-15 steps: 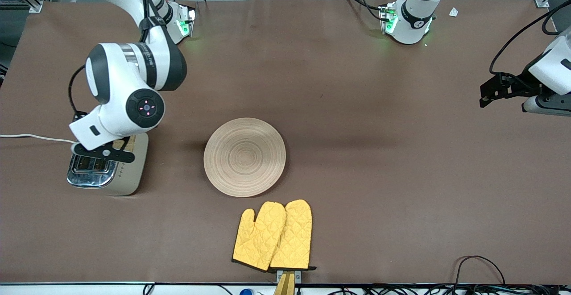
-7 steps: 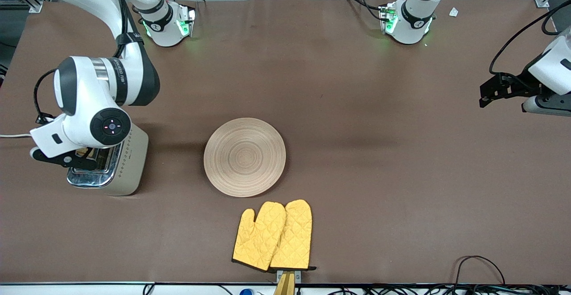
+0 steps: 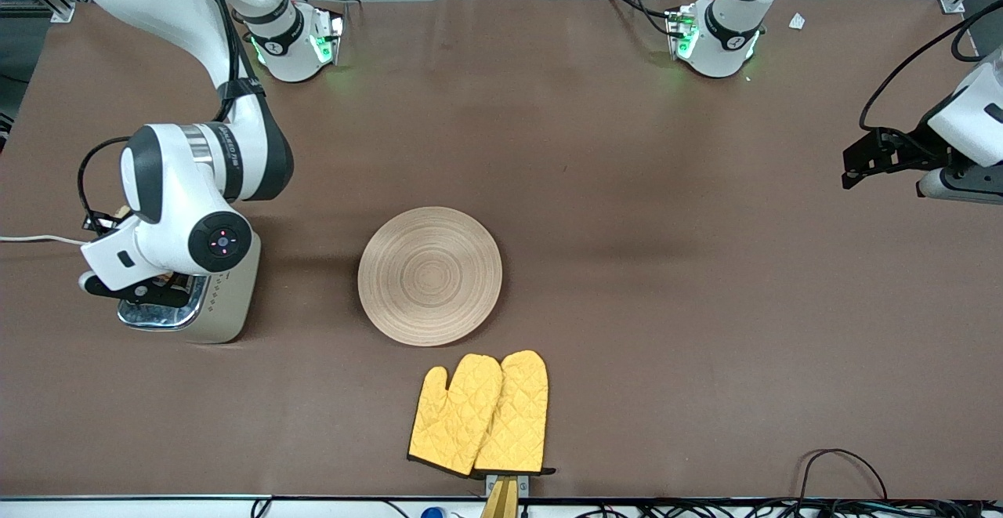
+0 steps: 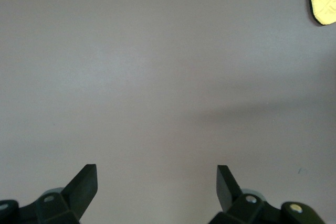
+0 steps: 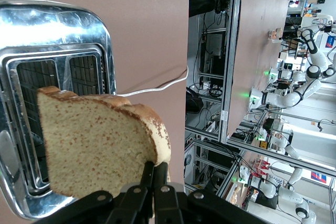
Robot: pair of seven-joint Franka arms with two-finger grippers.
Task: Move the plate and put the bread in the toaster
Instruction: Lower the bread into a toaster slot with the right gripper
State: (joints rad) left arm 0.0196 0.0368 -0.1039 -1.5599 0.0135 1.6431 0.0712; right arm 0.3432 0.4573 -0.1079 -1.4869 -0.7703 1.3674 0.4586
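Bread is hidden in the front view: right gripper [image 3: 145, 287] hovers over the toaster [image 3: 205, 298], the plate [image 3: 429, 275] rests mid-table, and the left arm waits. Left wrist view: left gripper [image 4: 156, 187] spread wide, empty. Right wrist view: closed fingers [image 5: 148, 179] pinch the bread [image 5: 97, 142] by its crust above the slots; it looks light, soft and crumbly, so the firmer crust edge seems the best hold.

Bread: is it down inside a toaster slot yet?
No, the right gripper holds the bread by its crust above the toaster.

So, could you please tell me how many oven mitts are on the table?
2: one oven mitt and a second oven mitt lie side by side, touching, nearer the front camera than the plate.
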